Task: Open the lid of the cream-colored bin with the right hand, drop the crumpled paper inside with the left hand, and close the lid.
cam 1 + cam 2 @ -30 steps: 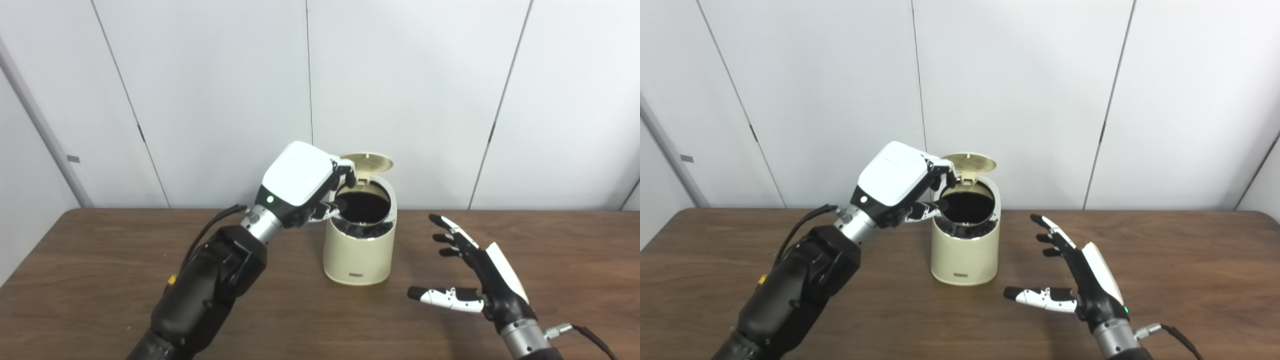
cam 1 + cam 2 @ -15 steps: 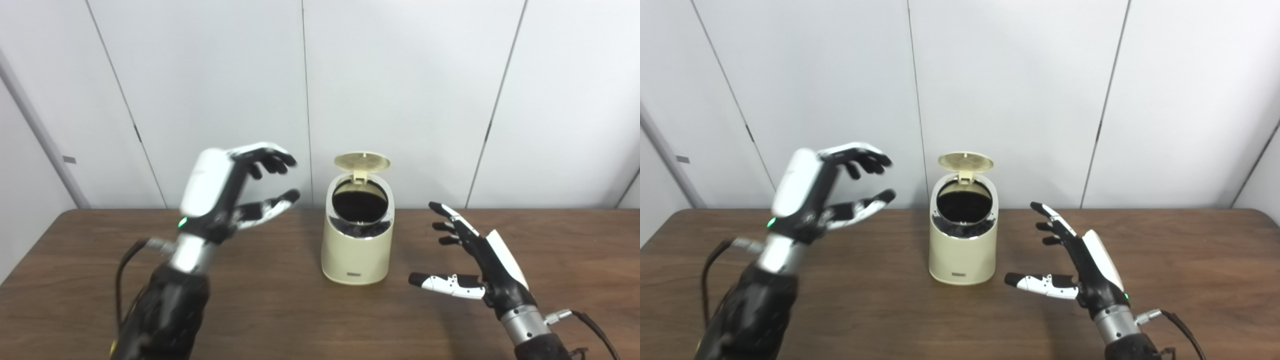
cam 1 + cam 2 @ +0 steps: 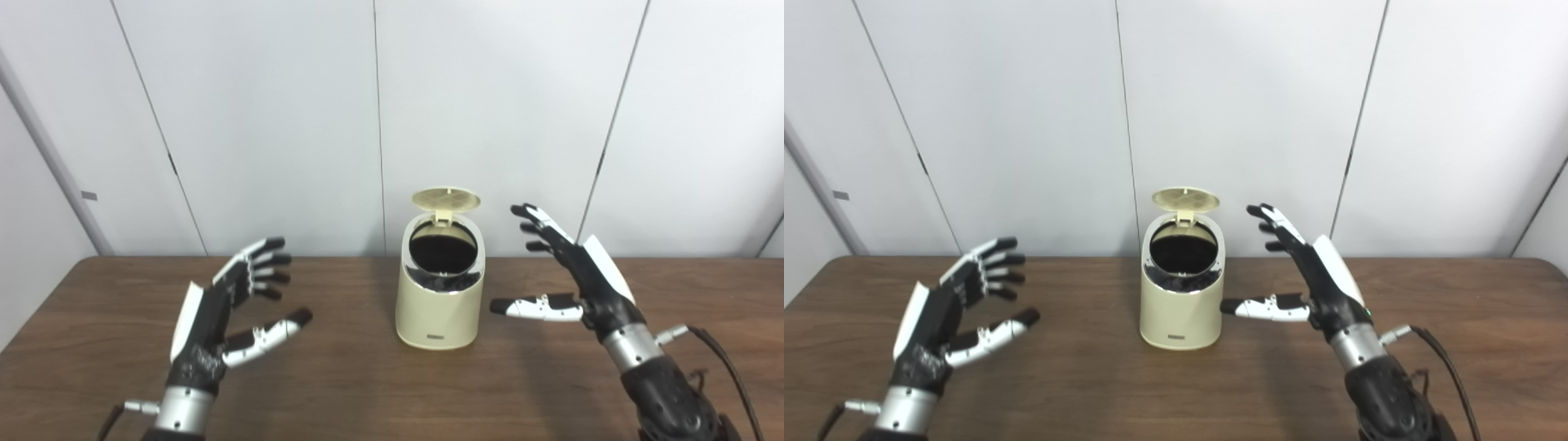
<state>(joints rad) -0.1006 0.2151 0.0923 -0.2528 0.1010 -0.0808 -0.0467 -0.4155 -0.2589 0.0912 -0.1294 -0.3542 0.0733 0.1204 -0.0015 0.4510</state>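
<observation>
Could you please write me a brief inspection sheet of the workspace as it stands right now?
Surface: brown wooden table, bare apart from the bin.
Job's things: cream bin upright at centre; lid hinged up, dark liner showing; crumpled paper not visible anywhere.
Clutter: nothing seen.
Hands: left hand open, empty, left of the bin; right hand open, empty, raised beside the bin, not touching it.
Cables: black cable at the right wrist; connector at the left wrist.
Surroundings: white panelled wall behind.

Open table (image 3: pixel 343 392) around bin (image 3: pixel 439 312), lid (image 3: pixel 446 197) upright behind.
</observation>
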